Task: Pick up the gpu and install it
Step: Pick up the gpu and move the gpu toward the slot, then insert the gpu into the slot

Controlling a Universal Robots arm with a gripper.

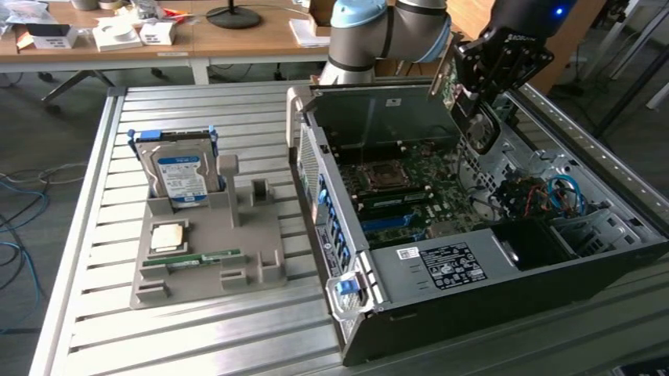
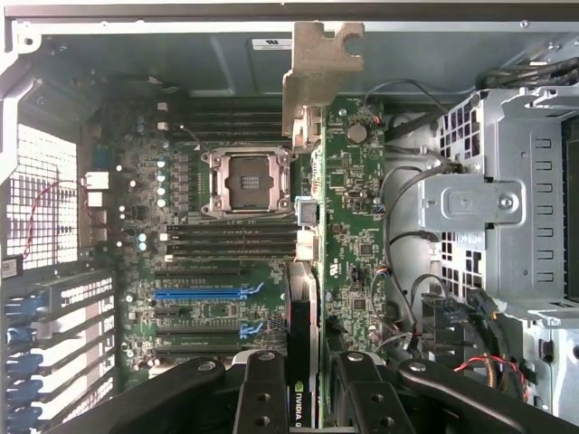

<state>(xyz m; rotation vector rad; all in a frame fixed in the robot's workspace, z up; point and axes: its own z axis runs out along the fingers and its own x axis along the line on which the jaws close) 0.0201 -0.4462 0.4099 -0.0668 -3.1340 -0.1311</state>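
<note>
The gpu [image 2: 305, 271] is a thin card seen edge-on, with a metal bracket [image 2: 321, 68] at its far end. My gripper [image 2: 308, 402] is shut on it, one black finger [image 2: 261, 393] on each side. In the exterior view the gripper [image 1: 479, 92] holds the gpu [image 1: 479, 129] upright, high over the back part of the open computer case [image 1: 439, 266]. Below the card lies the motherboard [image 2: 226, 226] with its empty CPU socket [image 2: 244, 181] and blue expansion slots [image 2: 204, 294]. The card hangs above the board, apart from the slots.
A grey fixture [image 1: 209, 258] on the slatted table holds a silver hard drive [image 1: 183, 172], a green memory stick [image 1: 193, 258] and a square chip [image 1: 169, 237]. Inside the case, a metal drive cage [image 2: 493, 208] and loose cables [image 2: 407, 271] stand beside the board.
</note>
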